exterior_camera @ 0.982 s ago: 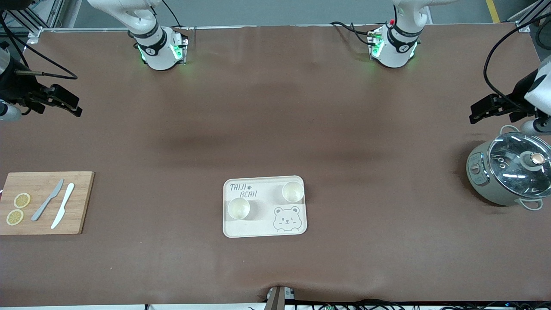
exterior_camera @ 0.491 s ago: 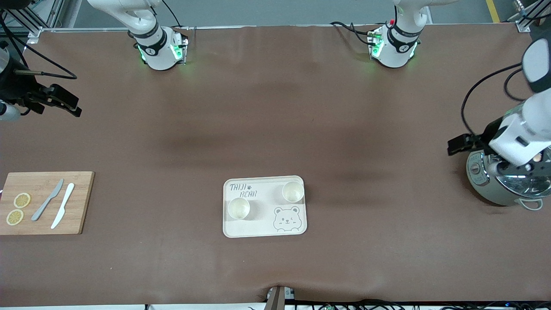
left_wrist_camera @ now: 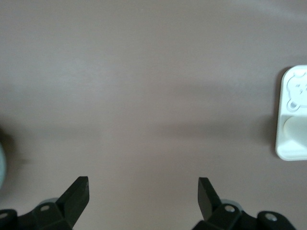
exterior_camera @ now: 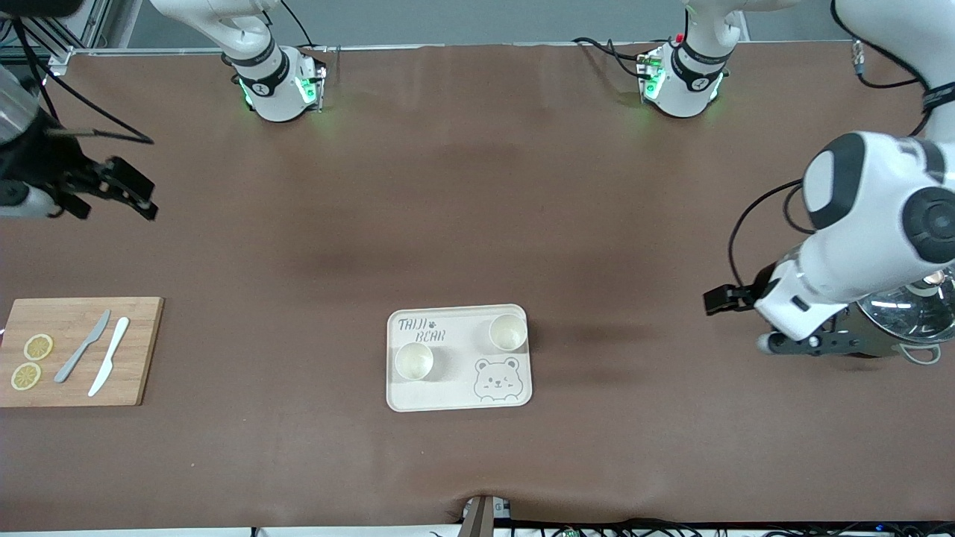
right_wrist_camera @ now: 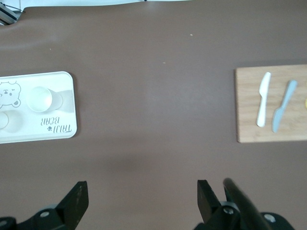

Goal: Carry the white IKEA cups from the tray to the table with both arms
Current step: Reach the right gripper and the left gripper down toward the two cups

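Note:
Two white IKEA cups stand upright on the cream bear tray (exterior_camera: 455, 395). One cup (exterior_camera: 414, 361) is toward the right arm's end; the other cup (exterior_camera: 508, 332) is toward the left arm's end and farther from the front camera. My left gripper (exterior_camera: 721, 300) is open and empty over bare table between the tray and the pot; its wrist view (left_wrist_camera: 144, 191) shows the tray's end (left_wrist_camera: 290, 143). My right gripper (exterior_camera: 128, 195) is open and empty over the table's right-arm end; its wrist view (right_wrist_camera: 142, 191) shows the tray (right_wrist_camera: 53, 132) and a cup (right_wrist_camera: 39, 99).
A grey-green pot with a glass lid (exterior_camera: 921, 317) sits at the left arm's end, mostly hidden under the left arm. A wooden board (exterior_camera: 74, 388) with two knives and lemon slices lies at the right arm's end, also in the right wrist view (right_wrist_camera: 249, 120).
The left arm has swung down and toward the tray, and now covers most of the pot. The right gripper has shifted slightly toward the table's middle. The cups and tray have not moved.

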`<act>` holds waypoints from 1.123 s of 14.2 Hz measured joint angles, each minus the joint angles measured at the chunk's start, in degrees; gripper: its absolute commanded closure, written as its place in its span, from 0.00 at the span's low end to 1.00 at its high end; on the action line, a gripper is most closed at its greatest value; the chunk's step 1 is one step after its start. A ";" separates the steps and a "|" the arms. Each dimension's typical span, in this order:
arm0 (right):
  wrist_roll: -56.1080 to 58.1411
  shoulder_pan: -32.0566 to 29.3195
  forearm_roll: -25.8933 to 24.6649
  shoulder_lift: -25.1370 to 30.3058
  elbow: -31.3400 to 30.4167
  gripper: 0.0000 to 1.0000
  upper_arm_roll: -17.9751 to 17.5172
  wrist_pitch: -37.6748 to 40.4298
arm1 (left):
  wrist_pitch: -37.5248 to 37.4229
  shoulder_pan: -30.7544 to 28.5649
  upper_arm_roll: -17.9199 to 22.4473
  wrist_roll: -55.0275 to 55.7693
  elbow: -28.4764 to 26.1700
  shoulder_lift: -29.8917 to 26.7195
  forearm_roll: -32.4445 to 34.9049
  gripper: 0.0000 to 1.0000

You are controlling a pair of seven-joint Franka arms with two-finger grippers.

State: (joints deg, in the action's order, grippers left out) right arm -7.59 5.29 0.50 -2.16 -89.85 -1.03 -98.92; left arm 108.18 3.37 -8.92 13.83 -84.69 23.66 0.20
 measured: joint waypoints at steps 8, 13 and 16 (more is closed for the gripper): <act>-13.05 8.94 2.14 -21.99 5.43 0.00 -0.27 -17.69 | 8.38 7.69 -0.21 15.45 0.04 5.27 -2.40 0.00; -14.85 11.87 2.14 -31.16 8.41 0.00 -0.25 -24.52 | 12.52 14.38 -0.29 22.90 0.09 8.49 -2.41 0.00; -15.07 13.70 2.14 -34.19 8.60 0.00 -0.25 -28.16 | 15.79 18.87 -0.14 26.32 0.10 10.00 -2.09 0.00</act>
State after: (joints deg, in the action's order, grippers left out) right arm -22.66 18.99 2.64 -36.35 -81.24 -1.28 -127.08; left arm 123.97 22.23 -9.05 40.15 -84.60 33.66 -1.89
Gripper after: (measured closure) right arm 0.000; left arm 0.000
